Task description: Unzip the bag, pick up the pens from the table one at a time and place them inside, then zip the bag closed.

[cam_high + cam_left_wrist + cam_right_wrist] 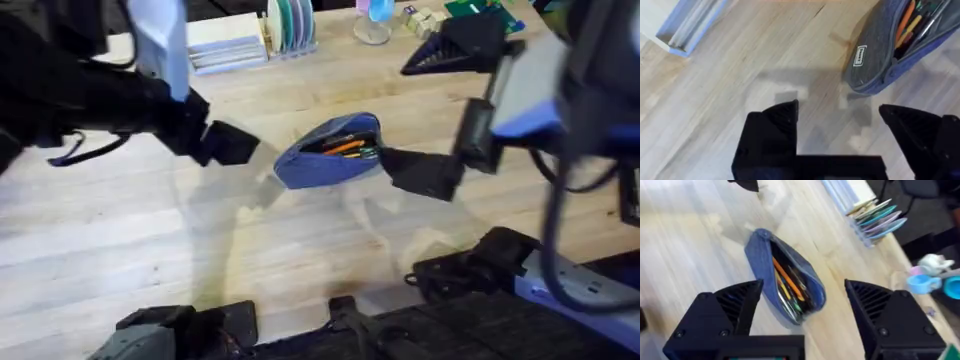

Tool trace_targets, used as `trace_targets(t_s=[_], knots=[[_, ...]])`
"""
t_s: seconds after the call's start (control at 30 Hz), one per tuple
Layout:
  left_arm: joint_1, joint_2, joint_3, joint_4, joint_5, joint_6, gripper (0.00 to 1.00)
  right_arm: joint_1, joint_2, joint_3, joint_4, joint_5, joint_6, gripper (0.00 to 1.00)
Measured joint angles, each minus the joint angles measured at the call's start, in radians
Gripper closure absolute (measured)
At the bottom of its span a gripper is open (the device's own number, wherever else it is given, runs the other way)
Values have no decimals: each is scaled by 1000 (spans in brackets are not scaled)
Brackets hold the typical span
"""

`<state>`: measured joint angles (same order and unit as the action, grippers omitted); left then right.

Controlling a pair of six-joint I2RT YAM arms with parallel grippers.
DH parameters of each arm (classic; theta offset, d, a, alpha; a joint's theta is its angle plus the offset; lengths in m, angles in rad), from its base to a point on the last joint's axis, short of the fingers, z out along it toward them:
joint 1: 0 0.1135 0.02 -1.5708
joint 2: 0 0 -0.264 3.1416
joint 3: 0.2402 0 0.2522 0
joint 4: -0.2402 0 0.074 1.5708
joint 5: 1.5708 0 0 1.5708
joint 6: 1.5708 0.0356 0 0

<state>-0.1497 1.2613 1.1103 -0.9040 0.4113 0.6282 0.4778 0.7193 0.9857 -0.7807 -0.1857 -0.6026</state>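
Observation:
The blue-grey bag (318, 165) lies in the middle of the table (150, 240) with its zip open. Orange pens (345, 147) and darker ones lie inside it. My left gripper (235, 145) hovers just left of the bag, open and empty; in its wrist view the bag (875, 60) with the pens (907, 25) lies beyond the gripper (840, 120). My right gripper (415, 172) sits at the bag's right end, also open and empty. Its wrist view looks down over the gripper (805, 297) into the open bag (757, 260), where the pens (785, 282) show.
A white rack of discs (290, 25) and stacked white sheets (225, 45) stand at the back edge. Farther right are a blue cup (378, 12) and small blocks (425, 20). Bare wood lies in front of the bag.

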Motion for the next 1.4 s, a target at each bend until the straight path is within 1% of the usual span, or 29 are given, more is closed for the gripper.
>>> trace_targets(t_s=[0.03,0.07,0.17,0.2,0.33,0.47,0.73,0.9,0.97,1.07,1.3,1.4], knots=[[59,0,0,-15,52,84,8,0,61,0,52,-41,48,5],[103,0,0,-21,85,169,8,0,147,0,131,-111,111,5],[113,0,0,-14,96,201,8,1,214,0,193,-151,174,5],[113,0,0,-14,98,217,8,3,270,0,236,-175,242,5],[113,0,0,-15,98,229,8,4,320,0,278,-243,294,5],[113,0,0,-15,97,233,8,4,348,0,279,-286,317,5],[113,0,0,-3,69,233,8,27,382,0,279,-309,322,4],[113,0,0,3,63,233,8,46,433,0,265,-309,320,4],[113,0,0,3,63,233,8,56,456,0,253,-309,299,4],[113,0,0,4,63,233,8,72,491,0,250,-309,223,4],[113,0,0,14,62,233,8,83,571,0,280,-309,-101,5],[113,0,0,14,62,233,8,85,594,0,280,-309,-201,5]])
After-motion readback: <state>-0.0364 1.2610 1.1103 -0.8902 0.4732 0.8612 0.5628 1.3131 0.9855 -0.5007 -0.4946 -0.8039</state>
